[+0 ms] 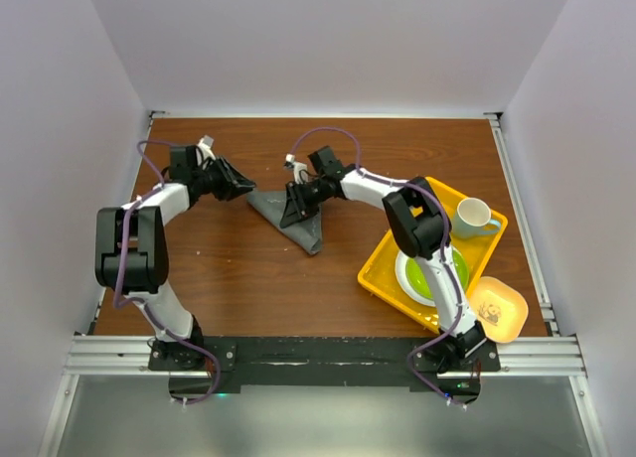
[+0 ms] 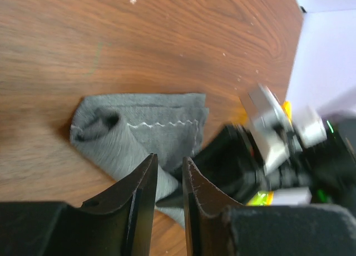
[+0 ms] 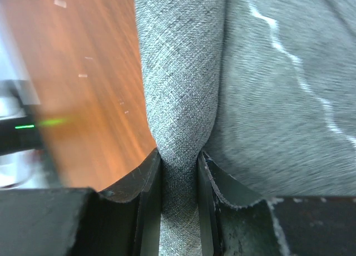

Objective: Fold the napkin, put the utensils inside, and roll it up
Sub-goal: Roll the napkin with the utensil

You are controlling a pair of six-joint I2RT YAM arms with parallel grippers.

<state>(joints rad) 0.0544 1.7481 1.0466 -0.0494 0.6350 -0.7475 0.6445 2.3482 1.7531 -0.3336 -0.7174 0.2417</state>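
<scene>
1. Two arms meet over the napkin (image 1: 304, 234) in the top view. It lies far of centre on the brown wooden table (image 1: 248, 278), bunched into a dark grey wedge whose point faces the near side.
   - The left gripper (image 1: 243, 189) sits at the wedge's far-left corner, and the right gripper (image 1: 293, 211) is down on its middle.
   - At the right stands a yellow tray (image 1: 383, 278) holding a green plate (image 1: 422, 276) and a pale mug (image 1: 475, 217). A small yellow dish (image 1: 494, 308) sits at its near corner.
   - Plain white walls close in the left, far and right sides. No utensils show.

2. One narrow gap separates the left gripper (image 2: 169, 158) jaws in the left wrist view.
   - Napkin (image 2: 139, 128) shows through the gap, with a pale zigzag seam across it.
   - The jaws do not pinch the cloth but only hover over it.
   - The wood (image 2: 167, 39) has a few pale specks.

3. One ridge of napkin (image 3: 183, 89) fills the right wrist view, and the right gripper (image 3: 179, 156) is clamped firmly on it. Bare table (image 3: 89, 100) lies to its left.

4. Judging from all three views, folding is the step in hand.
   - The next move calls for letting go of the pinched ridge.
   - The cutlery then has to be found, since it may be hidden.
</scene>
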